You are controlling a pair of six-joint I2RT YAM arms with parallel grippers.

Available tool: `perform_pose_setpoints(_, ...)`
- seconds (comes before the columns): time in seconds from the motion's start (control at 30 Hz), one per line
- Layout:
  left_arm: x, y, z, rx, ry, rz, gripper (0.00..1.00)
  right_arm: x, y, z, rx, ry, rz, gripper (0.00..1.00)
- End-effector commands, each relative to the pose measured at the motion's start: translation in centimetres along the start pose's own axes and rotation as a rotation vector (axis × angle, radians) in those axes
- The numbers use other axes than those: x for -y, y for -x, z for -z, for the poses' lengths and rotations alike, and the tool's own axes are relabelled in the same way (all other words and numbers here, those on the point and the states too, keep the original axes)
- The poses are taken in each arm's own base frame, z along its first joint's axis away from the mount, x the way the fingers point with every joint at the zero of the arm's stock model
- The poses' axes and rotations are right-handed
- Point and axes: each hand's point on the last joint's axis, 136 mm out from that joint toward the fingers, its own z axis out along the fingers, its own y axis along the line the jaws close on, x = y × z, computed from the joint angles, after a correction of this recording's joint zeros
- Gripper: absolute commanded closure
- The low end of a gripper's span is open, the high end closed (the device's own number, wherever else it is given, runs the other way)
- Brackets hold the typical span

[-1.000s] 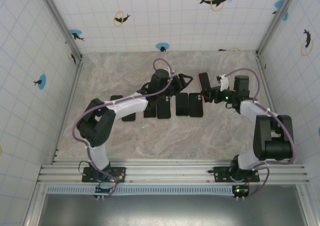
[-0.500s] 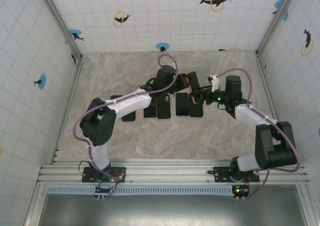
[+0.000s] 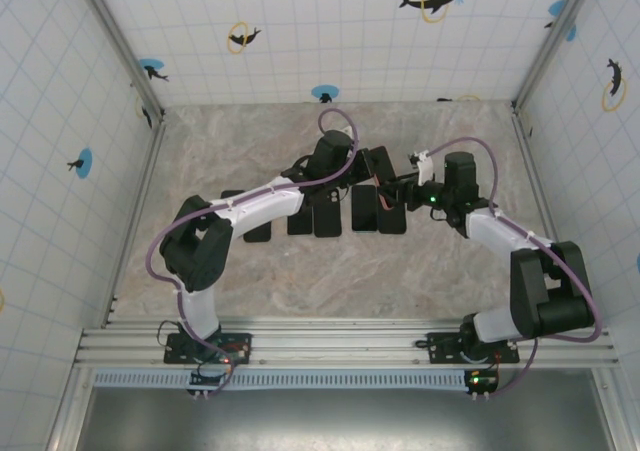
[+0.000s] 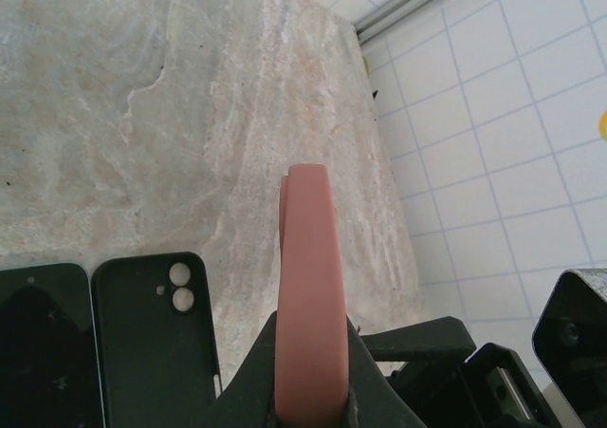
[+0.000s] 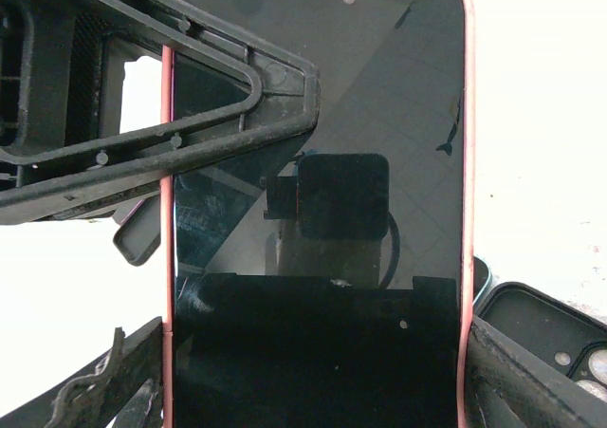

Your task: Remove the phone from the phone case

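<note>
**Both grippers on the pink case — time to peel**

Over the table (image 3: 250, 271) and its row of spare cases (image 3: 325, 216), my right gripper (image 3: 392, 191) grasps the pink case (image 4: 305, 286) low down. The left gripper (image 3: 362, 163) is clamped across the phone (image 5: 379, 115). I'd brace one and pry a corner slowly. A second ago the arms were apart — now they meet.

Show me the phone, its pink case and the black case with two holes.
phone (image 5: 379, 96), right wrist view, dark screen.
pink case (image 4: 305, 286), left wrist view, side edge.
black case (image 4: 142, 362), left wrist view, flat back.
</note>
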Motion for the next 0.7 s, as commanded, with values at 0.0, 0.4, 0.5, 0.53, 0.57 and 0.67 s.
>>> perform_pose_setpoints(0.0,1.8,0.7,1.3,0.013,-0.038,-0.019,0.97,-2.3,1.9,0.7,0.076,0.063,0.094,0.19)
perform_pose_setpoints(0.4,4.1,5.2,6.0,0.083,-0.168,-0.007,0.96,-2.2,2.2,4.4,0.224,0.026,-0.039,0.04)
perform_pose_setpoints(0.5,4.6,6.5,7.9,0.123,-0.229,0.024,0.95,-3.1,2.8,5.4,0.309,0.067,-0.115,0.04)
perform_pose_setpoints(0.53,4.7,7.0,8.5,0.139,-0.254,0.039,0.95,-3.5,2.8,5.5,0.330,0.089,-0.151,0.04)
perform_pose_setpoints(0.57,4.8,7.3,9.1,0.154,-0.280,0.052,0.95,-4.0,3.0,5.6,0.349,0.113,-0.183,0.05)
perform_pose_setpoints(0.67,4.9,8.2,10.5,0.193,-0.334,0.093,0.95,-5.1,3.4,5.6,0.396,0.145,-0.276,0.08)
